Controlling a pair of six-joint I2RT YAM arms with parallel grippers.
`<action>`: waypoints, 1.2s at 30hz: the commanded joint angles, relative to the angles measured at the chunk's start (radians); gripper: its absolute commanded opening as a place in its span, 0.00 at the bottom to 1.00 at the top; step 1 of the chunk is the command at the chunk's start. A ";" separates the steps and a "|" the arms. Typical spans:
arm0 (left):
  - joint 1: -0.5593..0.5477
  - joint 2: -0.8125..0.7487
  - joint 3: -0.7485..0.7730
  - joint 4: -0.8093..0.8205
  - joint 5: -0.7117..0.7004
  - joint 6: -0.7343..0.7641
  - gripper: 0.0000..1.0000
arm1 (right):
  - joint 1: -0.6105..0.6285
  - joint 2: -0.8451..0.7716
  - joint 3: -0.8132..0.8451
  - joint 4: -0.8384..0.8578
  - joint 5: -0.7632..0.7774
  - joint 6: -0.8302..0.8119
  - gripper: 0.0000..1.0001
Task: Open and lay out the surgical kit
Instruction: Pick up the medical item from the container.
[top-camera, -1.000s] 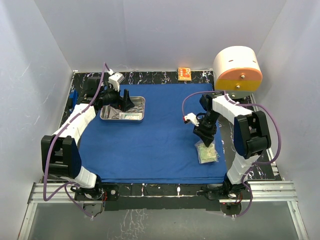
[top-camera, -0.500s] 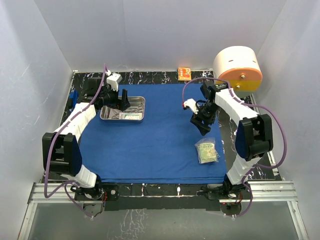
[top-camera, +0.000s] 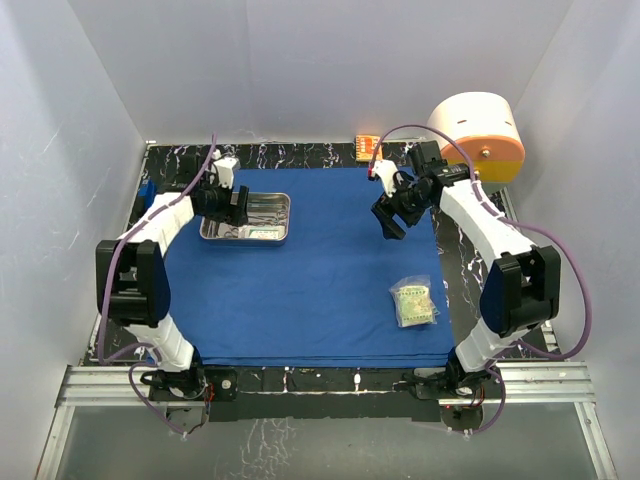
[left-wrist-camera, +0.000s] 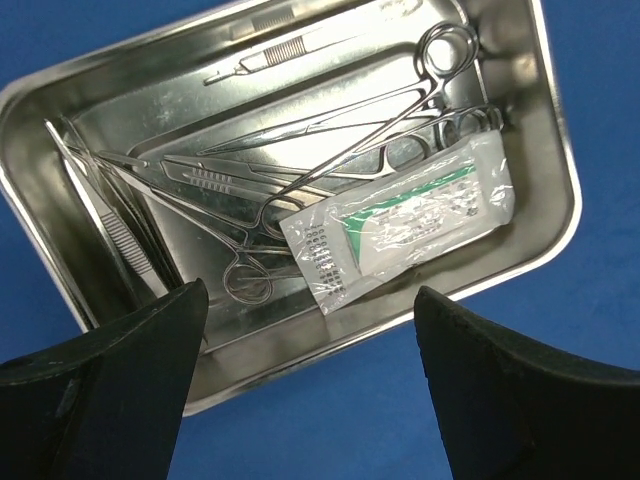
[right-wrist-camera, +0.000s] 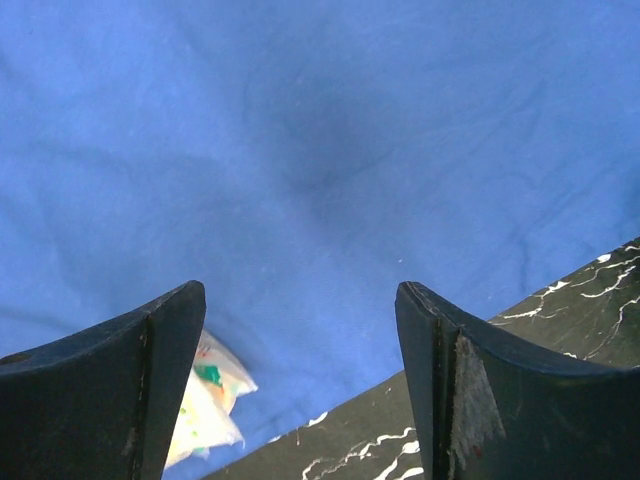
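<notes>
- We see the blue cloth (top-camera: 300, 290) spread flat over the black marbled table (top-camera: 300, 152), covering most of it
- The steel tray (top-camera: 286, 218) sits on the far left part of the cloth, with the cloth showing all round its rim in the left wrist view
- Inside the tray (left-wrist-camera: 150, 110) lie the ring-handled forceps (left-wrist-camera: 350, 150), crossed over one another, the tweezers (left-wrist-camera: 120, 240) along one side, and a sealed packet (left-wrist-camera: 400, 225) resting on the instruments
- A second sealed packet (top-camera: 413, 303) lies on the cloth near its right edge, well apart from the tray
- Our left gripper (top-camera: 238, 205) hangs over the tray with its jaws wide, holding nothing
- Our right gripper (top-camera: 390, 215) hangs above the far right part of the cloth, jaws wide and empty, with only cloth and table between its fingers (right-wrist-camera: 120, 380)
- The cream-and-orange cylinder (top-camera: 477, 135) stands at the far right corner and the small orange box (top-camera: 368, 148) sits at the far edge, just off the cloth
</notes>
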 joint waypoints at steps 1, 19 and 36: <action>0.003 0.067 0.066 -0.110 -0.001 0.065 0.81 | -0.017 -0.056 -0.045 0.255 0.030 0.120 0.78; -0.067 0.304 0.202 -0.226 -0.044 0.077 0.62 | -0.066 -0.008 -0.077 0.293 -0.009 0.170 0.77; -0.114 0.403 0.329 -0.213 -0.055 0.070 0.21 | -0.080 -0.039 -0.111 0.296 -0.027 0.172 0.77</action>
